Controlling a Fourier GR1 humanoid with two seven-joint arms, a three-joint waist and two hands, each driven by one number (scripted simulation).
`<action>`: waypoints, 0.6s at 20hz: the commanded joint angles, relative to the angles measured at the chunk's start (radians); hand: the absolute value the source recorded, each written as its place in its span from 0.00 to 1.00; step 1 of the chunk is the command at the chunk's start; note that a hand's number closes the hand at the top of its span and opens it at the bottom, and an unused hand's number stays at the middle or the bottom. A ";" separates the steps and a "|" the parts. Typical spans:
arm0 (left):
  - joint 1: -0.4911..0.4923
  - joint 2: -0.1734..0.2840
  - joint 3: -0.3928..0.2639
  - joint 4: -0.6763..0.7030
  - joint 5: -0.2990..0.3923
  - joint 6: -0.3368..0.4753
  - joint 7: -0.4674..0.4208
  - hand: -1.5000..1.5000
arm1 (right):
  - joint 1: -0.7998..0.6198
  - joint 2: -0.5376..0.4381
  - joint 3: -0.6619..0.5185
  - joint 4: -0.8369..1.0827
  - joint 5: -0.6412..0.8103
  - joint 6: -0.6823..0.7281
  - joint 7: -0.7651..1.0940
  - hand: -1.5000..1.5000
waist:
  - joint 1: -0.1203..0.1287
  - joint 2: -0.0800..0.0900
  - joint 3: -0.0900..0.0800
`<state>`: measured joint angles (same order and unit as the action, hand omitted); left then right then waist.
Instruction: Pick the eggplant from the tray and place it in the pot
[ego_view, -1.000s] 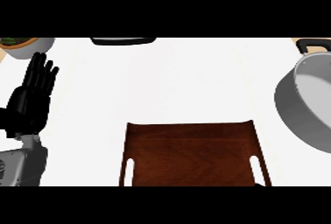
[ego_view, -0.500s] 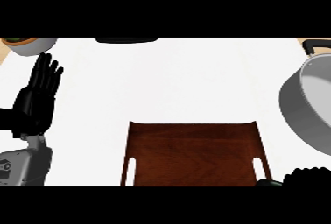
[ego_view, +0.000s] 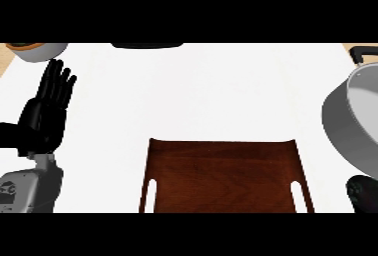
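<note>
No eggplant shows on the dark brown wooden tray (ego_view: 221, 172), lower centre. Right hand (ego_view: 362, 194), fingers unreadable, sits at lower right beside the grey metal pot (ego_view: 354, 120); left hand (ego_view: 46, 112) rests open at left.

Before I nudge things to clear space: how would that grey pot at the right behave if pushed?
The pot looks like metal with a wide body, so it should probably slide rather than tip. Its black handle suggests some weight.

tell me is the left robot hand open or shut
Open: the left robot hand stands at the view's left edge with fingers straight, pointing up, holding nothing.
</note>
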<state>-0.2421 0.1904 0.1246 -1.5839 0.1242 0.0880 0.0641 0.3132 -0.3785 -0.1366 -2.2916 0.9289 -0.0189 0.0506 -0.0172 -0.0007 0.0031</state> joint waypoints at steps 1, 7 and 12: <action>0.040 -0.006 -0.004 -0.019 0.008 -0.012 -0.004 0.50 | -0.076 -0.056 -0.236 0.115 -0.315 0.027 -0.075 1.00 | 0.011 -0.002 0.000; -0.052 -0.028 -0.033 0.021 -0.026 0.026 0.022 0.50 | -0.242 -0.234 -0.425 0.576 -0.535 0.085 -0.342 1.00 | 0.023 0.006 0.001; -0.060 -0.026 -0.033 0.031 -0.033 0.022 0.011 0.50 | -0.375 -0.342 -0.431 0.942 -0.488 0.077 -0.551 1.00 | 0.033 0.005 -0.001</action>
<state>-0.2974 0.1769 0.1086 -1.5409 0.1085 0.0954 0.0678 0.0298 -0.6566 -0.5431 -1.6079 0.4443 0.0745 -0.3485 0.0064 0.0041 0.0019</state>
